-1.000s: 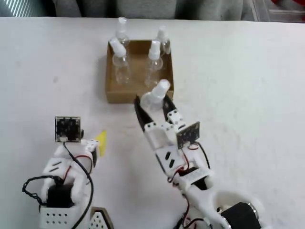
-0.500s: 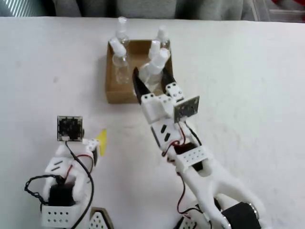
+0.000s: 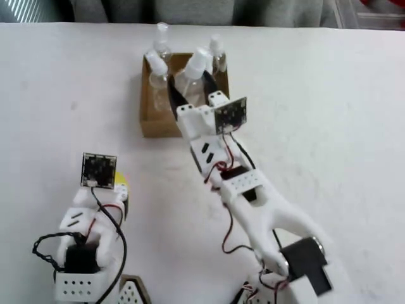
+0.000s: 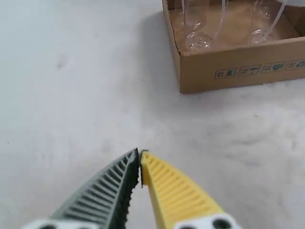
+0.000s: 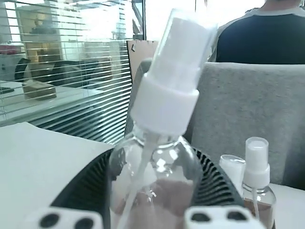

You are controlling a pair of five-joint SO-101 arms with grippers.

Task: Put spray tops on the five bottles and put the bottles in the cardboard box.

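Above the cardboard box (image 3: 149,125), the right end effector (image 3: 195,95) clamps a spray-topped bottle (image 5: 157,143); the left end effector (image 4: 139,160) rests pinched together.

Spray-topped bottle (image 5: 156,188) in the right claw (image 5: 157,162), second bottle (image 5: 257,183) just beside.

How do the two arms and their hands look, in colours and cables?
The left arm and right arm are white plastic with black motors, red and black cables and a square dark board at the wrist. The left hand has one dark grey and one yellow ribbed finger; the right hand, black ribbed fingers.
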